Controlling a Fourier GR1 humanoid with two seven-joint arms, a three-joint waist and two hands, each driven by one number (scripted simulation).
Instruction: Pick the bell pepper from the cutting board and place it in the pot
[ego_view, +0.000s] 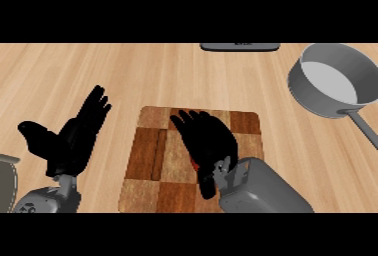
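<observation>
Right robot hand (210, 145) spread open over board (247, 125), covering pepper (194, 164); only red sliver visible. Step: grasp. Next: close round pepper, lift, carry far-right to pot (310, 95). Left robot hand (74, 135) open, resting left.

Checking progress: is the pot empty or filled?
Empty: the pot shows only its bare pale floor; a red sliver sits under the right hand.

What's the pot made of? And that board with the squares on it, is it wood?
The pot looks like metal: plain grey all over, with a smooth, dull sheen and a paler inside. The board looks like wood, maybe oiled or varnished: light and dark brown squares with fine grain streaks. That's only going by looks.
</observation>
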